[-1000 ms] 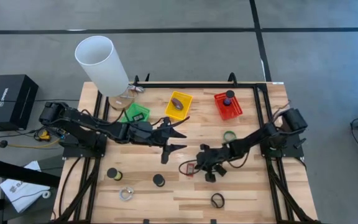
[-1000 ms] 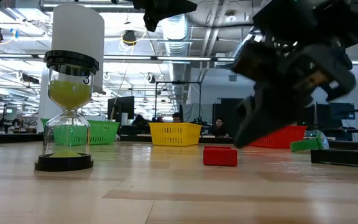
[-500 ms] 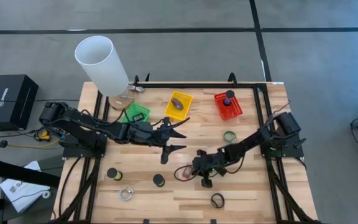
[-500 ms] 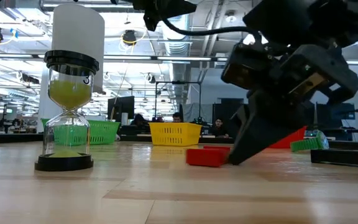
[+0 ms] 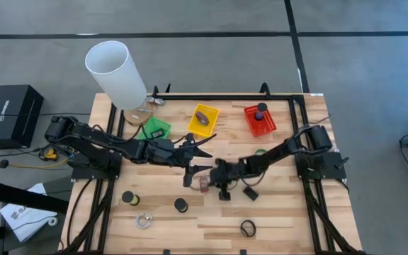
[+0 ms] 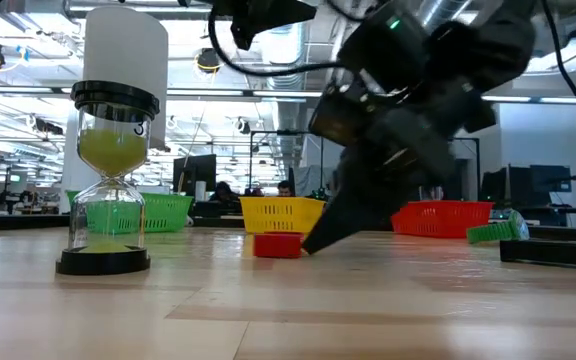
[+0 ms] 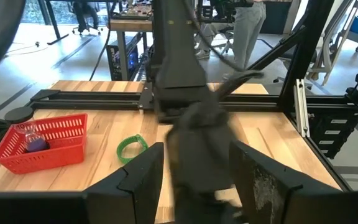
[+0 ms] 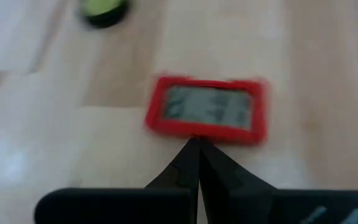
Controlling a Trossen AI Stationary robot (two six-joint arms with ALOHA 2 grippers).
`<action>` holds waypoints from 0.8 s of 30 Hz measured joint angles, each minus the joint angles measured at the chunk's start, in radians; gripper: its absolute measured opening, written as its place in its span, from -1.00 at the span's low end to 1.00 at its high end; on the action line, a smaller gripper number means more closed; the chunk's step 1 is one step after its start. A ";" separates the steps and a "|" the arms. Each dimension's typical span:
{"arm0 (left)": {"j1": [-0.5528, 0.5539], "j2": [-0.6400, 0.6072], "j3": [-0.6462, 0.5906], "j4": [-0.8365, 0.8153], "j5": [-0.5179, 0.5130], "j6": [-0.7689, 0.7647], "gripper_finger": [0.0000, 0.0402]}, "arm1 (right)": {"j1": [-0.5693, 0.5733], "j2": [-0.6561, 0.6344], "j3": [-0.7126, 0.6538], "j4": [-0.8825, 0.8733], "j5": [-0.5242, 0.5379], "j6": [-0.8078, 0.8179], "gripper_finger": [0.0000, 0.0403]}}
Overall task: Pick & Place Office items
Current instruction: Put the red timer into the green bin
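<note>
Right gripper point(image 8: 197, 144) sits low at the centre of the high view, jaws pressed together, tips touching the red rectangle point(image 8: 207, 109) lying flat on the table point(image 5: 282, 212). Left gripper point(image 5: 198, 156) hovers just left of it, jaws spread (holding nothing).
</note>
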 joint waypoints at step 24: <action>0.073 0.012 -0.004 -0.389 0.037 0.239 0.03 | -0.140 -0.486 -0.004 -0.539 0.042 -0.302 -1.00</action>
